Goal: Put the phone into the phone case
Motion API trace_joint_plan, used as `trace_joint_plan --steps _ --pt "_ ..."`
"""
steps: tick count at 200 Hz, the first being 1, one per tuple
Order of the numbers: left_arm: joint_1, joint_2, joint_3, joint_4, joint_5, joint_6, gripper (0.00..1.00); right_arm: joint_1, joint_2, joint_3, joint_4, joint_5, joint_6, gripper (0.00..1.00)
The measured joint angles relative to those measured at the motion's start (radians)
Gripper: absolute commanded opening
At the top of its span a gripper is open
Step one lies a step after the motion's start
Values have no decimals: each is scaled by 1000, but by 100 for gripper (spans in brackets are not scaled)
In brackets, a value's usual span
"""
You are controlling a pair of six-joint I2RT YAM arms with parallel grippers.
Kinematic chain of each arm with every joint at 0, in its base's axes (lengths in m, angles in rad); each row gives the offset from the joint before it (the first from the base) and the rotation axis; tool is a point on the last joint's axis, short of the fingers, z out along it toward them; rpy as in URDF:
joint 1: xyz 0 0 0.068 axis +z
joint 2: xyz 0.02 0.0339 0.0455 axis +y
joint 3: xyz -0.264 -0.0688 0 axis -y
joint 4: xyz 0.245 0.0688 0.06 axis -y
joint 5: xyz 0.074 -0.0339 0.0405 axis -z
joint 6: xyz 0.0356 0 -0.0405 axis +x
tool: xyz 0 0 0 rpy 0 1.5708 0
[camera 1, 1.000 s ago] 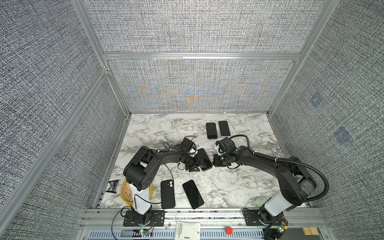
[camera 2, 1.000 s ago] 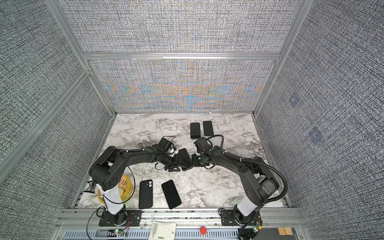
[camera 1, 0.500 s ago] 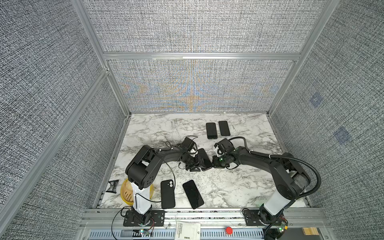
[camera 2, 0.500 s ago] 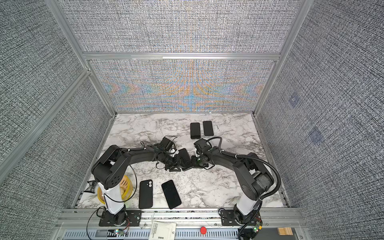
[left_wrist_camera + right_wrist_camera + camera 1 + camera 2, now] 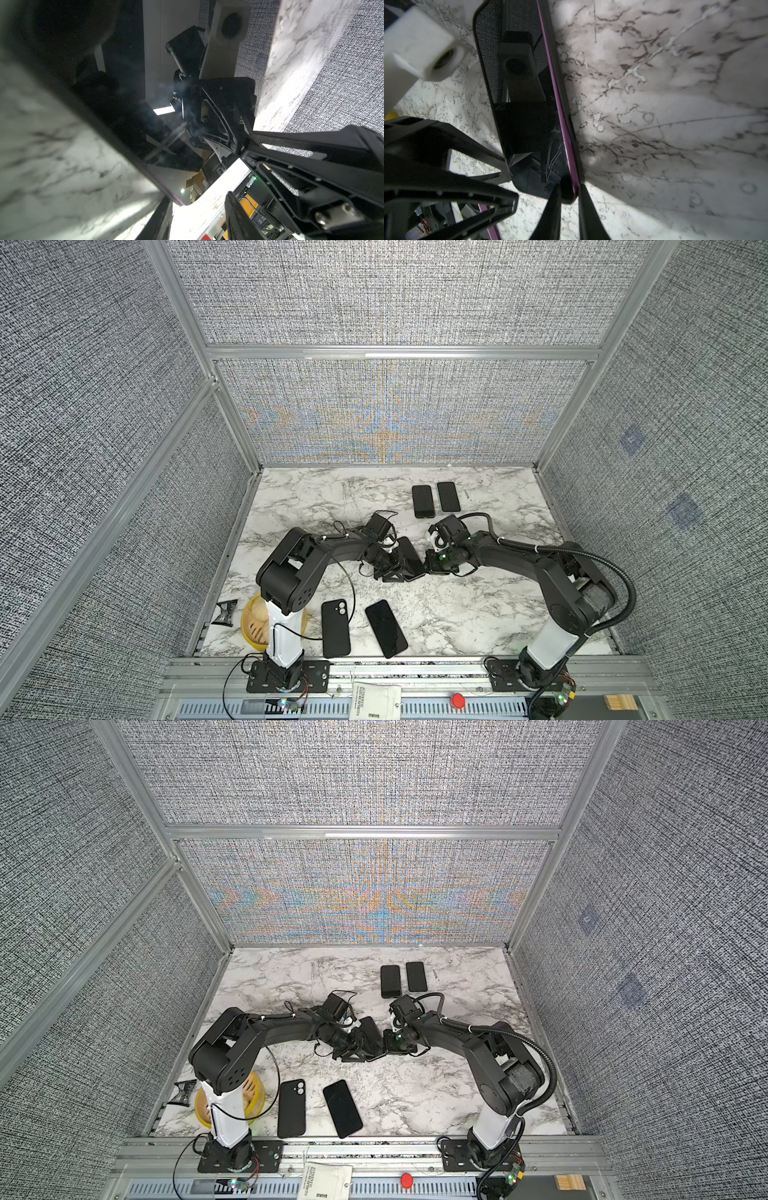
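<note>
phone (image 5: 529, 124) sits mid-table, held tilted between both arms, purple side edge showing. The right gripper (image 5: 570, 200) is clamped on one corner of it. The left gripper (image 5: 394, 570) has its fingers (image 5: 500, 166) against the phone's opposite side; can't tell if it's squeezing or just bracing. No case is clearly seated. A dark lip (image 5: 569, 124) runs along the purple edge and could be a case half-on, can't confirm. My read: mid-insertion at best, seating left to do. Four other dark slabs (image 5: 336, 628) lie flat on the table (image 5: 478, 614), untouched.
</note>
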Motion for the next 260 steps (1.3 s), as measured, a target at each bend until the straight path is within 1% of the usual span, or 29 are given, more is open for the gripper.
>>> trace_joint_plan --steps 22,81,125,235,260 --pt "0 1 0 0 0 0 44 -6 1 -2 3 -9 0 13" --pt "0 2 3 -10 -2 3 43 -16 12 -19 32 -32 -8 9" --pt "1 1 5 -54 6 3 43 -17 28 -45 119 -61 -11 8" --pt "14 19 23 -81 34 26 43 -15 26 -73 166 -60 -26 8" --pt "17 19 18 -74 47 31 43 -7 42 -86 261 -40 -25 8"
